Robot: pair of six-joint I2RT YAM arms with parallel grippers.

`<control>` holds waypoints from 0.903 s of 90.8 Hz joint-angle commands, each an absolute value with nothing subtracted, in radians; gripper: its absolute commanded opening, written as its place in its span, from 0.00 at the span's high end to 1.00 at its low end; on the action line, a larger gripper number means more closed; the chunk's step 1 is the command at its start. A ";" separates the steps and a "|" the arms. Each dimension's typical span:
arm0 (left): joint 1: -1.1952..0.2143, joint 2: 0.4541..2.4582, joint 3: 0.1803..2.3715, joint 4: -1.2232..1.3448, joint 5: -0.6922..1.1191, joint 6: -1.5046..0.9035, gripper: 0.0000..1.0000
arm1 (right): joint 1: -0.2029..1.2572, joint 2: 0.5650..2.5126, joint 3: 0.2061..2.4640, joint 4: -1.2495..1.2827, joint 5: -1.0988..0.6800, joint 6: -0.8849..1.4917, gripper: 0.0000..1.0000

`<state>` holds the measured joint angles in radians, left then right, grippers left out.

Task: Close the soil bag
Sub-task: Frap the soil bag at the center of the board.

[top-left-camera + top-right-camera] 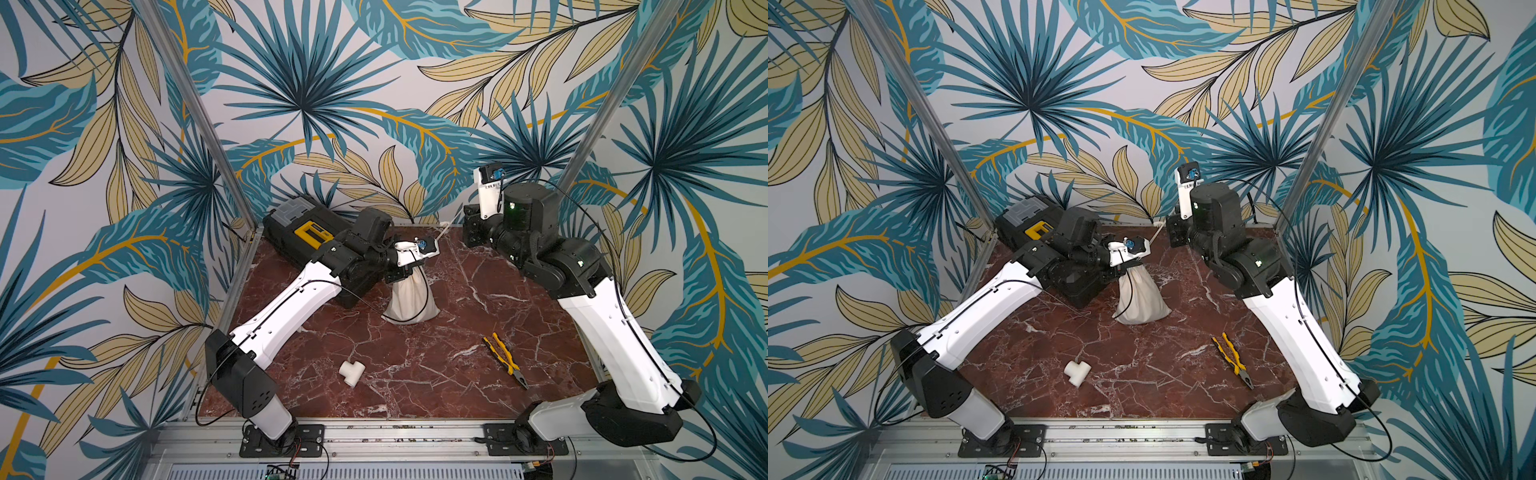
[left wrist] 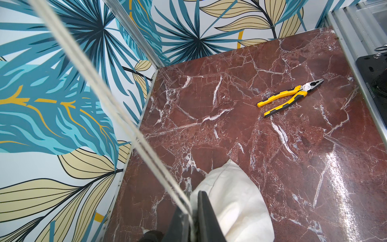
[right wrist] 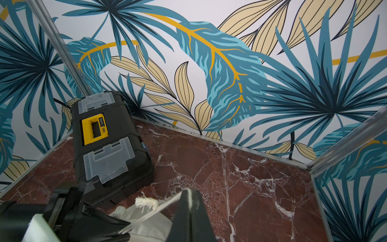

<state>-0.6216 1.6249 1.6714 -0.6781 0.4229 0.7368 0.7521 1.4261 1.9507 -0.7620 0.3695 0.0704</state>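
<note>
Past soil bag (image 2: 234, 199): left wrist shows pliers (image 2: 291, 97), right wrist toolbox (image 3: 111, 142).

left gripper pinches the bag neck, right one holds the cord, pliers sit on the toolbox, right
Wrong on the pliers: a top view shows them on the table, apart from the toolbox. Left gripper on the soil bag neck, right gripper holding the cord: correct.
</note>
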 commanded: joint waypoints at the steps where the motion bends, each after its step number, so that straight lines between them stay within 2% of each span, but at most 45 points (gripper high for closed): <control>1: -0.602 1.675 1.580 -1.124 0.301 0.764 0.87 | 0.715 1.305 2.057 -0.382 0.605 0.064 1.00; 42: -0.604 1.682 1.547 -1.177 0.292 0.772 0.82 | 0.706 1.308 2.035 -0.392 0.632 0.038 1.00; 46: -0.604 1.683 1.545 -1.174 0.297 0.770 0.85 | 0.702 1.303 2.018 -0.392 0.629 0.046 1.00; 54: -0.604 1.685 1.550 -1.168 0.296 0.767 1.00 | 0.695 1.293 1.988 -0.393 0.629 0.056 1.00; 82: -0.602 1.664 1.587 -1.119 0.247 0.690 1.00 | 0.643 1.251 1.865 -0.414 0.590 0.121 1.00</control>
